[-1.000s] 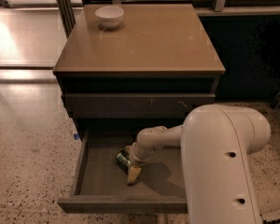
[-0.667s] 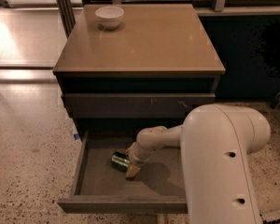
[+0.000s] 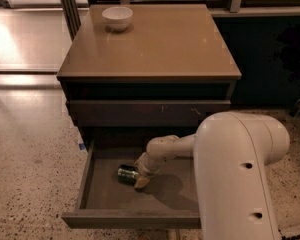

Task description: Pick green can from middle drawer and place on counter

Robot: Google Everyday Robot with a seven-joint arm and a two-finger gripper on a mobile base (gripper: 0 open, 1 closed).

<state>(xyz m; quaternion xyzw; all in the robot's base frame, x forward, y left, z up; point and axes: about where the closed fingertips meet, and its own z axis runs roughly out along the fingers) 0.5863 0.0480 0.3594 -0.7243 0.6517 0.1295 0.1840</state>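
The green can [image 3: 126, 174] lies on its side on the grey floor of the open middle drawer [image 3: 105, 196], left of centre. My gripper [image 3: 140, 179] reaches down into the drawer from the right and sits right beside the can's right end, touching or nearly touching it. The white arm [image 3: 235, 174] fills the lower right and hides the drawer's right part. The tan-brown counter [image 3: 155, 44] is the cabinet's top, above the drawers.
A white bowl [image 3: 117, 18] stands at the counter's back left corner. A shut drawer front with pale scratch marks [image 3: 150, 111] is above the open drawer. Speckled floor [image 3: 30, 184] lies to the left. A dark wall panel [image 3: 270, 59] is at the right.
The can has shifted a little to the left along the drawer floor, and the gripper has stayed in place while closing.
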